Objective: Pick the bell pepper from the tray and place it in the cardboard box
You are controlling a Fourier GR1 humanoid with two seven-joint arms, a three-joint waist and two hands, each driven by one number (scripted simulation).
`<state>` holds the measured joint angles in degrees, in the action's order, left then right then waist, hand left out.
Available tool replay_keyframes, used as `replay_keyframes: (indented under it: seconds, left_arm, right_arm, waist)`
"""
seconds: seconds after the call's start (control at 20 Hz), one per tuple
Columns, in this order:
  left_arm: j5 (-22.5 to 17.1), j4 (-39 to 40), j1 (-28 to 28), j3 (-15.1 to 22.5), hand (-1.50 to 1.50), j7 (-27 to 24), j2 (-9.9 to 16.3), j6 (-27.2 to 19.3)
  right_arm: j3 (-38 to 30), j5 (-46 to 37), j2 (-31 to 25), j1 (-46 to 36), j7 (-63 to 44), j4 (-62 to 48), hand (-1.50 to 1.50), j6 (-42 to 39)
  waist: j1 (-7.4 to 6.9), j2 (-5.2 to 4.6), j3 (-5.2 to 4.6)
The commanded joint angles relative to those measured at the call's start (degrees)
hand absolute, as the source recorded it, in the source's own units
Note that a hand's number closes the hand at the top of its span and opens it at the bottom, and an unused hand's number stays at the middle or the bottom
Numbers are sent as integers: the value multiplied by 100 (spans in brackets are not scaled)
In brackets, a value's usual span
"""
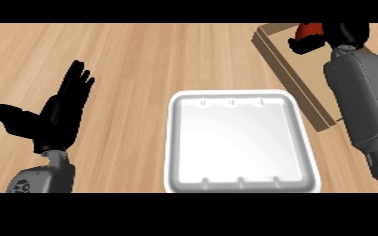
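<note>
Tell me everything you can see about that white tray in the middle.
The white tray is a shallow rounded rectangle with a raised rim and small notches along its near and far edges; it looks like foam or plastic. It lies flat on the wooden counter, nothing in it. Neither hand touches it. The cardboard box sits just to its right.

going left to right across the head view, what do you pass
left hand, open and resting at the left edge → white tray in the middle → cardboard box at the right → right hand, curled round the red bell pepper over the box
</note>
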<state>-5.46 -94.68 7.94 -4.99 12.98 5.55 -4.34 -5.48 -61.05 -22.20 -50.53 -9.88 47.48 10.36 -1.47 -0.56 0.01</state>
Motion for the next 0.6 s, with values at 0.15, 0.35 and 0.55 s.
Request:
replay_keyframes:
  seconds: [0.15, 0.35, 0.55]
  left_arm:
    - [-38, -1, -103, 73, 0, -64, -24, 113]
    - [-116, 60, 174, -54, 0, 35, 80, 134]
    - [-35, 158, 128, -31, 0, -87, 38, 94]
  right_arm:
    - [299, -520, -625, -187, -24, -1524, -150, -1300]
    - [-220, -191, -516, -677, 532, -2640, -150, -687]
    - [-640, 218, -468, -631, 1129, -2309, -150, 329]
  waist:
    - [-56, -22, -5]
    - [-167, -71, 10]
    - [-97, -51, 13]
